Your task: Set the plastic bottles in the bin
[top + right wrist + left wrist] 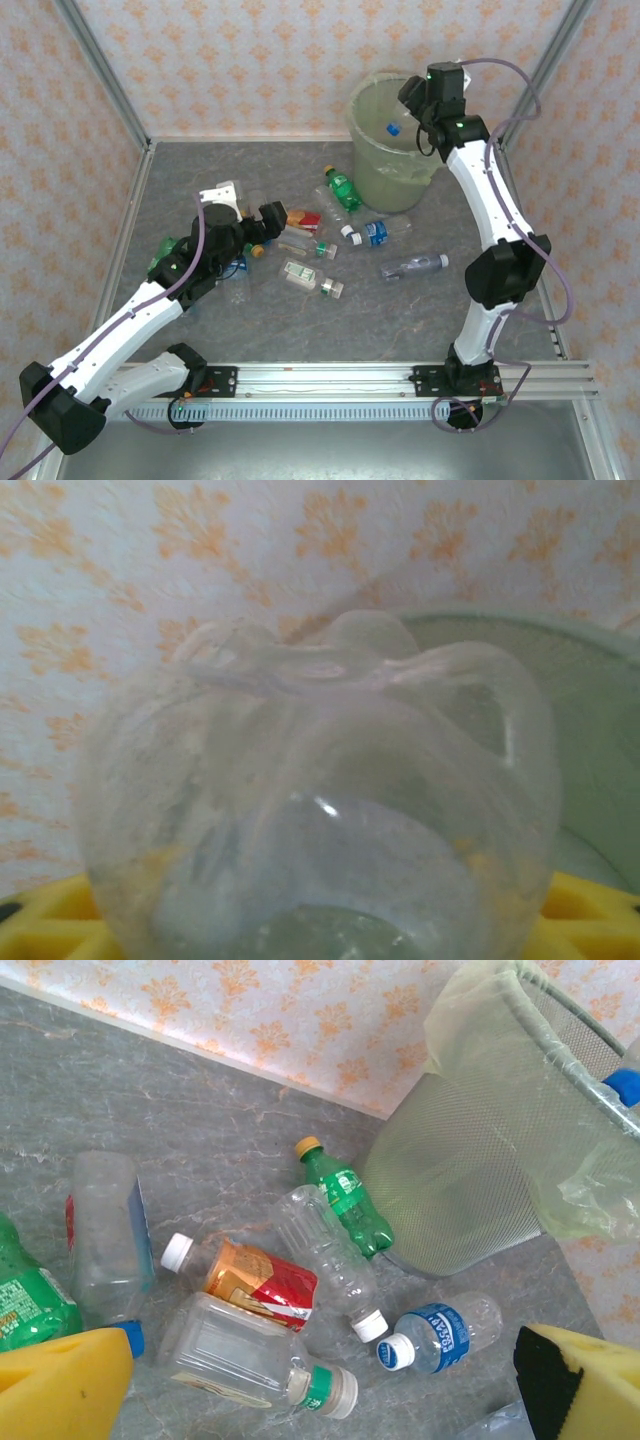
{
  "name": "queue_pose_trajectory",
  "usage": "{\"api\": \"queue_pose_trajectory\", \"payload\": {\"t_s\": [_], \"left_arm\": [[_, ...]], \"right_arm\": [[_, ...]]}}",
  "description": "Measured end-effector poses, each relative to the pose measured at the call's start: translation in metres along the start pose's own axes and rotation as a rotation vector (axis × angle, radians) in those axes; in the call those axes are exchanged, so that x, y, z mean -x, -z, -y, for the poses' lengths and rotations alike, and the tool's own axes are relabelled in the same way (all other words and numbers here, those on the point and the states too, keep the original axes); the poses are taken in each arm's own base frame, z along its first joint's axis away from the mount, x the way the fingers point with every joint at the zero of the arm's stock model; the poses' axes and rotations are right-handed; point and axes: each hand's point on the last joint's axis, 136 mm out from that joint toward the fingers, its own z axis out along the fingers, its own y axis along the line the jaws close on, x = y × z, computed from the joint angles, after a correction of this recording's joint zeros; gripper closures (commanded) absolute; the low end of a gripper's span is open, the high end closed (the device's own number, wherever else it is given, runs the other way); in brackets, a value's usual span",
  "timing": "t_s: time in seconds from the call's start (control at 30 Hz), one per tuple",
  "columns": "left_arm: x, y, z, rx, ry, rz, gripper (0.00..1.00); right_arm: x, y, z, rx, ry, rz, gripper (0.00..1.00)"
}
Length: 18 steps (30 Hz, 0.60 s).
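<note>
At 1 o'clock on the table (300, 330), top view: the bin (385, 175), lined with a thin bag. Directly over its mouth, right gripper (412, 118) letting go of a clear bottle (320, 810), base toward the wrist camera, blue cap low by the rim. Just being released.

Toward 8 o'clock from the bin: left gripper (320, 1385), fingers spread wide, holding nothing, hovering above the loose pile. Within its wrist view, 7 pieces lying flat:
- green bottle (345, 1195) with orange cap, just beside the bin wall
- white-capped clear bottle (325, 1255)
- red-labelled bottle (250, 1280)
- blue-labelled bottle (440, 1335)
- square clear bottle (250, 1350)
- 2 more at 9 o'clock

Further pieces at 5 o'clock from the pile, top view.

Progress, as a judgement: early. 1 bottle on the point of delivery; at least 8 left on the table. Contents of the bin impossible to tell through liner and arm. Remaining work: drop, then repeated pick-and-carry, nearest pieces first.
</note>
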Motion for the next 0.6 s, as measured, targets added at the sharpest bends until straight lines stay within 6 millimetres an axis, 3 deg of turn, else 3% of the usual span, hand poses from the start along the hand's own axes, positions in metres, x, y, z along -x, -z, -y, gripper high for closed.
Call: {"api": "queue_pose_trajectory", "payload": {"t_s": [0.1, 0.37, 0.6], "left_arm": [[-0.001, 0.0, 0.0, 0.0, 0.008, -0.006, 0.01], [-0.005, -0.002, 0.009, -0.037, 0.012, -0.04, 0.01], [-0.02, -0.012, 0.014, -0.059, 0.007, -0.107, 0.01]], "right_arm": [[-0.003, -0.001, 0.002, -0.01, 0.011, -0.011, 0.15], [0.001, 0.01, 0.0, -0.001, 0.026, -0.008, 0.07], [0.01, 0.061, 0.001, 0.037, 0.023, 0.013, 0.01]]}}
